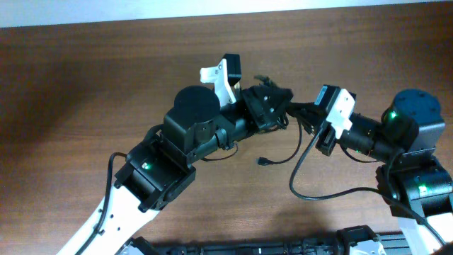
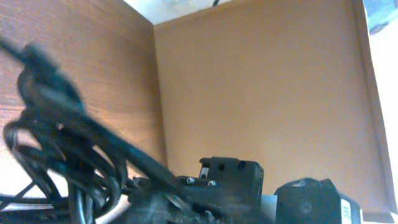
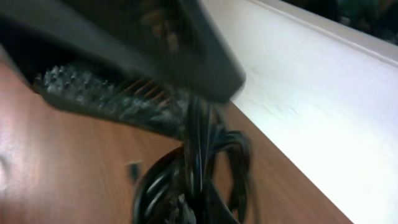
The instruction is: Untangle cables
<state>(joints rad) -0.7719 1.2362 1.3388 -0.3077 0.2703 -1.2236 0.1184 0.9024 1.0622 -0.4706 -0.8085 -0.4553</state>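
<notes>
Cables (image 1: 303,108) – which gripper has them?
– The right gripper (image 1: 311,113) is closed on them. In its wrist view the cables (image 3: 199,155) run straight up under its ribbed finger pad (image 3: 106,93) and hang below it in loops.
– And the left gripper (image 1: 283,108)?
– I cannot tell whether its jaws are apart or together. Its wrist view is blurred. A tangle of cables (image 2: 68,155) sits right against it, but whether it is touching or held I can't say.
– Where does the bundle lie?
– It is strung between the two grippers, which face each other closely over the middle of the brown wooden table (image 1: 106,71). One thin strand drops away from the bundle and hangs above the wood. Its small plug end (image 1: 262,161) hangs near the left arm, apart from both grippers.
</notes>
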